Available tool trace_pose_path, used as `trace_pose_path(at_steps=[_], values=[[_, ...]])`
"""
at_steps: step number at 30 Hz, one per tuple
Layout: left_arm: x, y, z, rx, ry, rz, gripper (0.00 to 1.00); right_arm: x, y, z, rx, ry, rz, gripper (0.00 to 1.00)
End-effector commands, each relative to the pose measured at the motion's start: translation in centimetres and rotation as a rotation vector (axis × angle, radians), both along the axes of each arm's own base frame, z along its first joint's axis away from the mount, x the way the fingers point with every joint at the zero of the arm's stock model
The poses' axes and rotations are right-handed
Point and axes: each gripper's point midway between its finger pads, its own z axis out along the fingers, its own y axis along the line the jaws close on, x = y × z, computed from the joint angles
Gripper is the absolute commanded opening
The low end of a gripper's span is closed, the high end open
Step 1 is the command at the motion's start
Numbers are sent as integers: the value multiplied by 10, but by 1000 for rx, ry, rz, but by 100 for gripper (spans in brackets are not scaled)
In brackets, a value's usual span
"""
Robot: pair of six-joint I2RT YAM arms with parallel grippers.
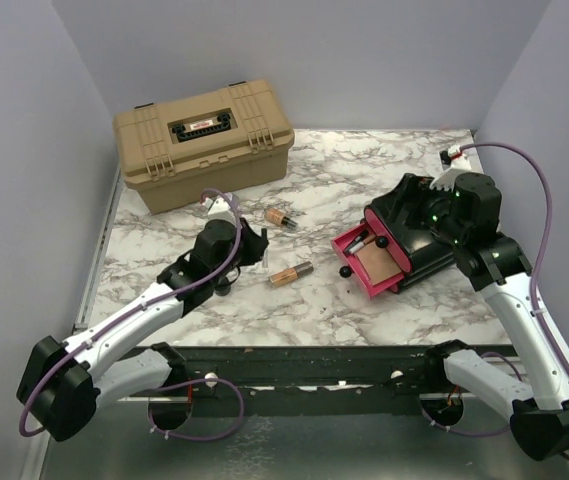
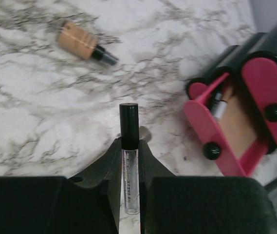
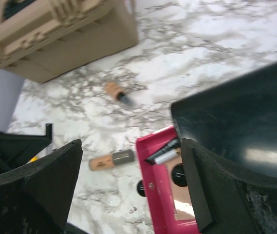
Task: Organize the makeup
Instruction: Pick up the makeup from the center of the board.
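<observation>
My left gripper (image 2: 129,148) is shut on a slim clear makeup tube with a black cap (image 2: 129,122), which points out past the fingertips high above the marble. In the top view the left gripper (image 1: 251,250) sits left of centre. Two copper tubes (image 1: 282,216) (image 1: 291,273) lie loose on the marble. A pink drawer (image 1: 349,268) stands pulled out of the black box (image 1: 402,196). It holds a black tube and a silver one (image 3: 163,152). My right gripper (image 3: 131,161) hovers open over the black box.
A tan toolbox (image 1: 202,140) stands shut at the back left. Grey walls close in the marble table (image 1: 364,160) on three sides. A dark metal rail (image 1: 304,365) runs along the near edge, between the arm bases.
</observation>
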Motion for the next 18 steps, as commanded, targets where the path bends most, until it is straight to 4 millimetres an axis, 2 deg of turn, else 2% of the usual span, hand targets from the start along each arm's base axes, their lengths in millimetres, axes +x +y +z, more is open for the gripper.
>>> trace_pose_path(at_steps=[1, 5, 12, 15, 18], values=[[-18, -53, 70, -229, -178, -292, 8, -16, 51, 22, 144, -57, 298, 86], [-32, -78, 89, -266, -229, -417, 8, -28, 76, 28, 221, -53, 466, 78], [-56, -117, 112, -303, -331, -529, 7, -44, 94, 31, 282, -45, 624, 67], [-60, -126, 121, -313, -368, -542, 7, -49, 101, 29, 308, -22, 686, 66], [-57, -127, 128, -319, -395, -519, 7, -46, 102, 22, 311, 10, 681, 65]])
